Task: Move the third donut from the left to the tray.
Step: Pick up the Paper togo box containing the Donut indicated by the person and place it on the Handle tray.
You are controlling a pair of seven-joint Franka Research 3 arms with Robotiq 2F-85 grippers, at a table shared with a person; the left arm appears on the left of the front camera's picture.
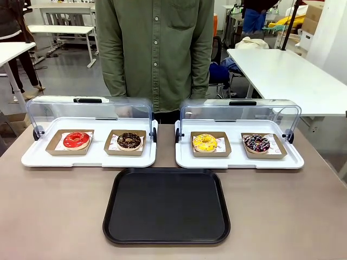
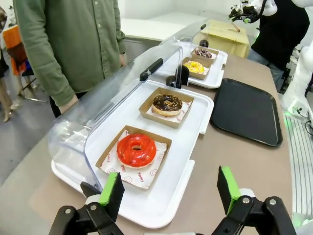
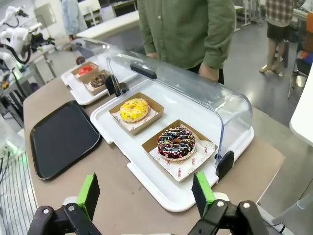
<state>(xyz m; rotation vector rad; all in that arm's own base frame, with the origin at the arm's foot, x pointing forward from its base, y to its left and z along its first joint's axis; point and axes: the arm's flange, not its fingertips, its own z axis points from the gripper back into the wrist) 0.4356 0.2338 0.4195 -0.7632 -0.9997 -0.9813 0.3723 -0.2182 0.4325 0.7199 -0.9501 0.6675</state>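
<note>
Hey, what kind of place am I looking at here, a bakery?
Probably a lab or workshop dressed as a donut counter, not a real shop: lidded white display trays of donuts sit on a plain table, with white work tables behind.

Soft, bright, even light covers the table [image 1: 54,216], so the black tray [image 1: 167,208] at its middle shows only a dull sheen and almost no shadow along its rim. Just behind the tray, the clear lids [image 1: 89,111] carry pale streaks of glare on their curved tops and slightly haze whatever lies behind them. Both wrist views bow straight lines toward their edges, skewing the tray's outline, and the room far beyond the tray looks softer than the sharp tabletop.
</note>
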